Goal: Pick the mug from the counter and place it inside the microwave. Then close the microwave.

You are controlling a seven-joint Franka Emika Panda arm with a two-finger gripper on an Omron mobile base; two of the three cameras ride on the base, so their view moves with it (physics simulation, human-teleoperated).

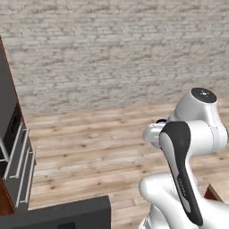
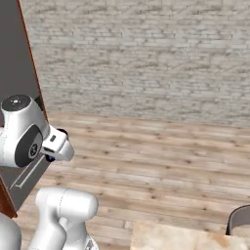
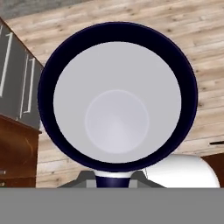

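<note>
My gripper [image 3: 114,177] is clamped on the mug [image 3: 117,98] — in the hand view I look straight down into it, its dark blue rim a wide ring around the pale grey inside, taking up the middle of the frame. The fingers themselves show just below the rim at the bottom centre, on both sides of a dark blue part of the mug. Behind the mug lies the wooden floor [image 3: 205,52], with grey cabinet fronts [image 3: 17,83] and a reddish-brown panel at the left edge.

In the left base view my arm [image 1: 185,147] rises from the lower right, the wrist pointing toward the centre, over plank floor with a brick wall [image 1: 116,49] across the top. In the right base view a corner of the counter [image 2: 171,237] shows at the bottom, right of centre.
</note>
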